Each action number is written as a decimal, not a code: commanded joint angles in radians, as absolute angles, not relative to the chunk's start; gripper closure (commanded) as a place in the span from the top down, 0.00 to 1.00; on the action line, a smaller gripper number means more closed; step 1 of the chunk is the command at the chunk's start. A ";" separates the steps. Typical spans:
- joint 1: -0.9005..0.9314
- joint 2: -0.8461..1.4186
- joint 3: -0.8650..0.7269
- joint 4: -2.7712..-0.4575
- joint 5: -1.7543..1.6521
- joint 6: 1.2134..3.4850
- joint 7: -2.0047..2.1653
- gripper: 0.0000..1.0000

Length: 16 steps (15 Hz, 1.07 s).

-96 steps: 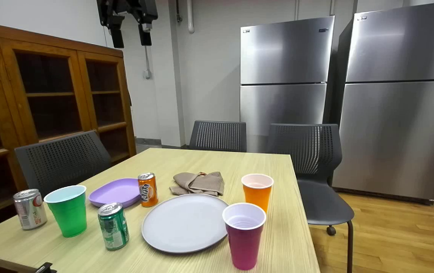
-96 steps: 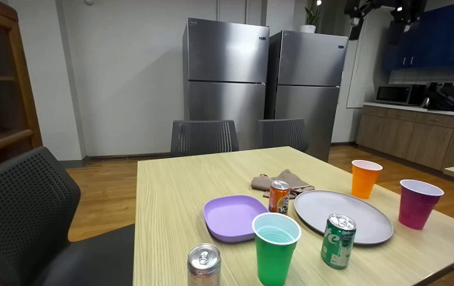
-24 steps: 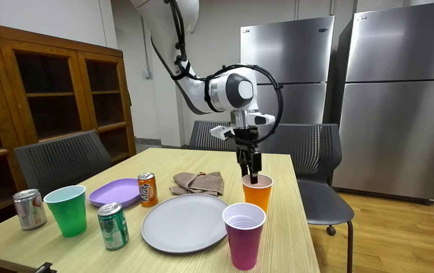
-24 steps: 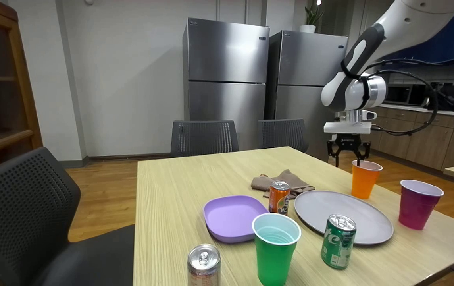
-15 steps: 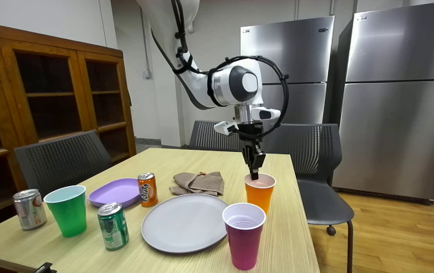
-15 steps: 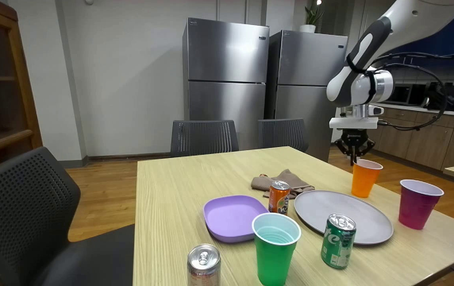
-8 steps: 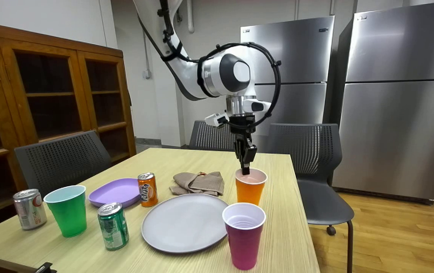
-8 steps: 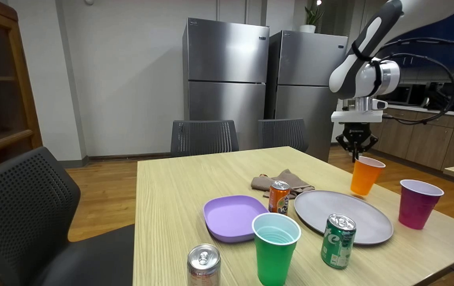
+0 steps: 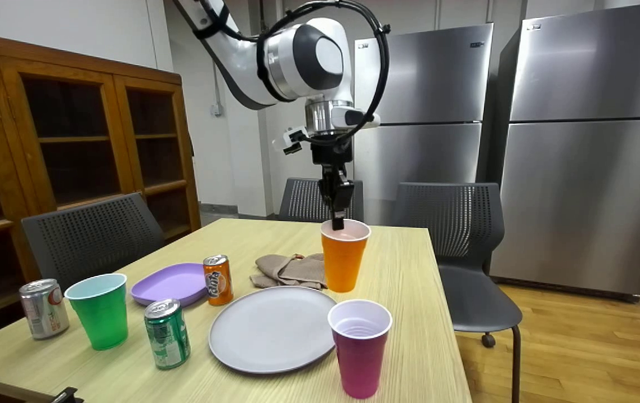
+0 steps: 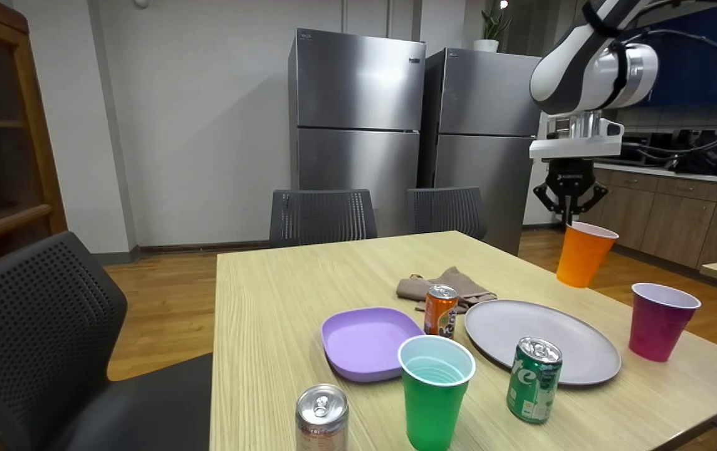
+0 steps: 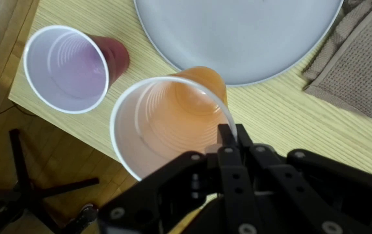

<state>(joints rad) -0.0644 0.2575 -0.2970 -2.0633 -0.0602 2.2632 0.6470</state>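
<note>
While the black two-finger gripper (image 11: 233, 130) pinches its rim, the orange plastic cup (image 9: 344, 262) with a whitish inside hangs above the pale wood-grain table (image 9: 418, 341)

Jaws narrow, clamped on the orange cup's wall: one fingertip inside, one outside. Wrist view, cup mouth as dial: grip sits between 3 and 4 o'clock. Camera looks down the ribbed wall to the orange-tinted base.

Same dial: purple plastic cup (image 9: 360, 361) with a lilac-white inside at 10 o'clock, upright on the table, ribbed wall visible down to its base. Flat round grey plate (image 9: 273, 331) at 1, folded brown cloth (image 9: 293, 272) between 2 and 3.

In an exterior view, grey plate as dial: small green metal can (image 9: 169, 339) at 9, just off the plate; tall green plastic cup (image 9: 99, 320) with a pale inside also at 9, farther out; silver metal can (image 9: 45, 313) past it, same line. Shallow square lavender dish (image 9: 169, 284) at 10. Small orange metal Fanta can (image 9: 219, 284) between 10 and 11, just beside the dish; can't tell if they touch.

Green cup: pale wall shows, can't tell what the bottom holds. Cans: contents hidden.
</note>
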 commanded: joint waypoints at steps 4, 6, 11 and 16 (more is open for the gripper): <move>-0.037 0.203 -0.237 -2.140 -0.102 2.216 0.742 0.01; -0.032 0.220 -0.226 -2.134 -0.106 2.210 0.762 0.01; -0.027 0.285 -0.219 -2.097 -0.119 2.206 0.799 0.01; -0.021 0.355 -0.220 -2.052 -0.111 2.198 0.802 0.01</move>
<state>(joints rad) -0.0247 0.3101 -0.2288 -2.1079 -0.0920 2.2339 0.7633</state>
